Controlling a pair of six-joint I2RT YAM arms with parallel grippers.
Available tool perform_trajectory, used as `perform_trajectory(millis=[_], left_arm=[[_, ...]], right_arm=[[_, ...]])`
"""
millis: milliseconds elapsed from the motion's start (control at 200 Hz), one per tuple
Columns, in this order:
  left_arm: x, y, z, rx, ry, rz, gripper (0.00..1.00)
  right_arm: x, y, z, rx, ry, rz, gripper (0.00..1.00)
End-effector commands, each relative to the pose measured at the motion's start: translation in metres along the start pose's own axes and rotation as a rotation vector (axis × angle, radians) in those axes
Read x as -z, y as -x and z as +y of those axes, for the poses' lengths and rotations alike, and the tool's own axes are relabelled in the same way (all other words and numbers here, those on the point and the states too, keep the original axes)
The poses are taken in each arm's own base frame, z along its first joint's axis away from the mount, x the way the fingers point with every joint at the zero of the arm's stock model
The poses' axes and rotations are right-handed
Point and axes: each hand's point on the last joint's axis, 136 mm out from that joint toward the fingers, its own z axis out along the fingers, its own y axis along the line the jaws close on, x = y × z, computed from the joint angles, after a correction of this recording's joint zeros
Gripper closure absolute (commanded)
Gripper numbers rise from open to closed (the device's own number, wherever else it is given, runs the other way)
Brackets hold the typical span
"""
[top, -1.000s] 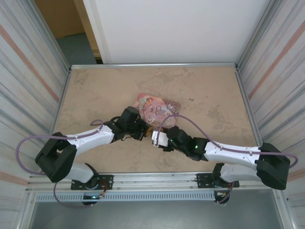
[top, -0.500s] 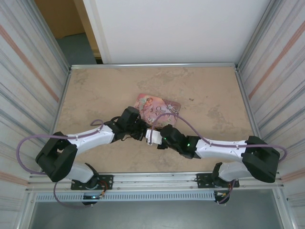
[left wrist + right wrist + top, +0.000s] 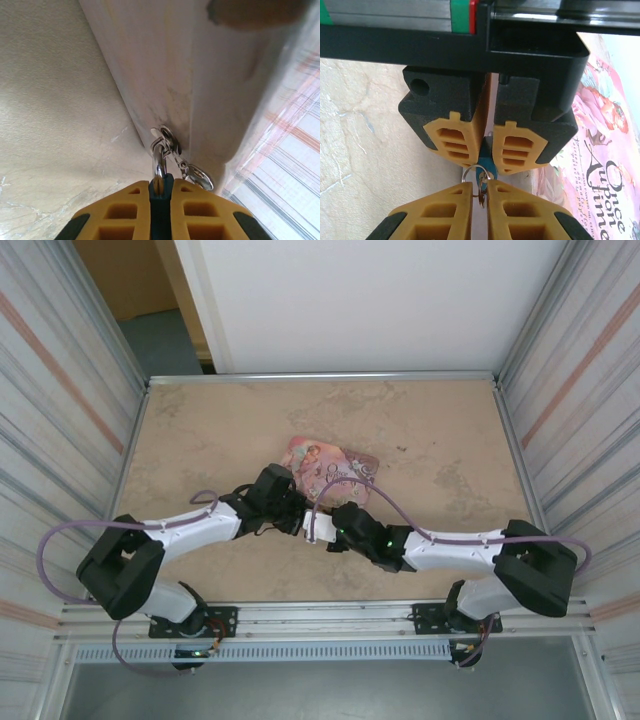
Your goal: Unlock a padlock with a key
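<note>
Left jaws pinching padlock point(image 3: 484, 151), right jaws still part open around key point(image 3: 481, 191); mottled beige table point(image 3: 200, 430), striped walls point(image 3: 60, 390).

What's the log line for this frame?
left gripper: shut on padlock | right gripper: part open around key | key at padlock, insertion unclear | pink tin: just beyond both grippers

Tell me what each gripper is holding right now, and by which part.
Left gripper clamps the padlock by its teal body; right gripper holds nothing yet, its jaws still part open around the key's head.
</note>
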Motion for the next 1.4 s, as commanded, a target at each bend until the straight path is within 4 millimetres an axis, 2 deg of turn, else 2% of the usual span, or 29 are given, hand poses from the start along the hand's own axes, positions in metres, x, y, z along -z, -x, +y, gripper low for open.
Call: perform_trajectory(millis=[0,170,266,646,802,1072,1258,1393], left_arm=[[0.005,-0.014,-0.021,-0.021,-0.062,0.056,1.00],[0.005,-0.014,-0.022,-0.022,-0.064,0.056,1.00],[0.005,-0.014,-0.022,-0.021,-0.065,0.056,1.00],[0.005,-0.014,-0.019,-0.017,-0.063,0.057,1.00],[0.005,-0.014,-0.020,-0.018,-0.064,0.056,1.00],[0.004,-0.013,-0.020,-0.019,-0.066,0.053,1.00],[0.003,-0.014,-0.019,-0.018,-0.062,0.052,1.00],[0.002,-0.014,-0.018,-0.019,-0.062,0.052,1.00]], right_arm=[[-0.004,0.006,-0.004,-0.041,-0.020,-0.009,0.87],[-0.005,0.003,-0.006,-0.065,-0.020,-0.002,0.77],[-0.004,0.002,-0.007,-0.081,-0.014,0.000,0.76],[0.000,0.002,-0.010,-0.125,-0.013,-0.008,1.00],[0.000,0.003,-0.012,-0.181,-0.016,-0.013,1.00],[-0.001,0.007,-0.020,-0.377,-0.042,-0.013,1.00],[-0.005,0.011,-0.023,-0.587,-0.031,0.003,1.00],[-0.009,0.011,-0.028,-0.801,-0.005,0.004,1.00]])
